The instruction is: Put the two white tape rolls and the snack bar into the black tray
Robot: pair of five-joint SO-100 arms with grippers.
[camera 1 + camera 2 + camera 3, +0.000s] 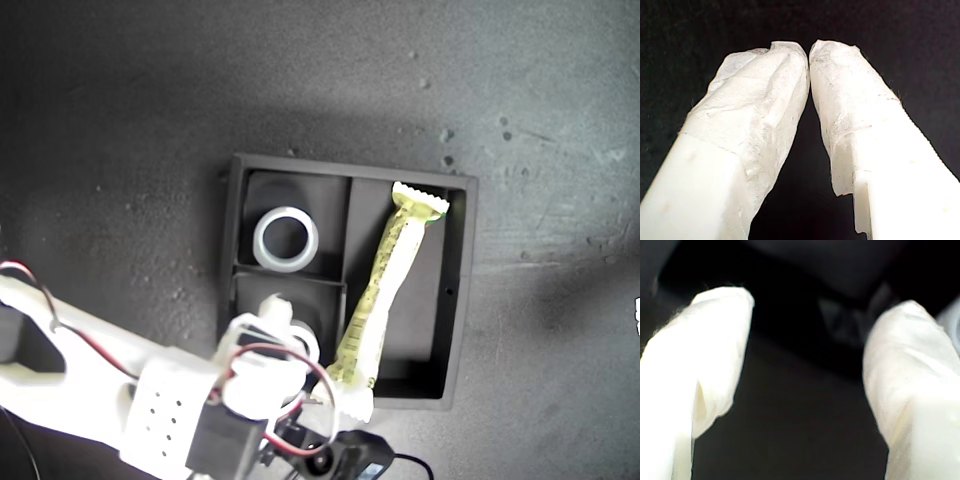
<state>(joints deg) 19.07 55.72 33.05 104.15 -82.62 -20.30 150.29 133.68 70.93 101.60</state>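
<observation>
My first gripper (809,50) fills its own wrist view, the two tape-wrapped fingertips (775,70) pressed tip to tip with nothing between them and only dark surface behind; it does not show in the exterior view, so I judge it parked out of the way. My second gripper (807,365) has its jaws wide apart and empty, with a blurred black edge beyond them that looks like the black tray (460,300). In the exterior view an arm reaches in from the lower left of the frame, its gripper (275,345) over the tray's lower left compartment; I take it for the second arm, going by that tray edge. A white ring (308,345) peeps out beside those fingers, likely the second tape roll just let go, though it is mostly hidden. The other tape roll (286,238), a plain white ring with a wide hole, lies flat in the upper left compartment. The snack bar (385,290), pale yellow-green with crimped ends, lies slantwise in the long compartment, its lower end riding over the tray's bottom rim, seemingly because it is nearly as long as the slot.
</observation>
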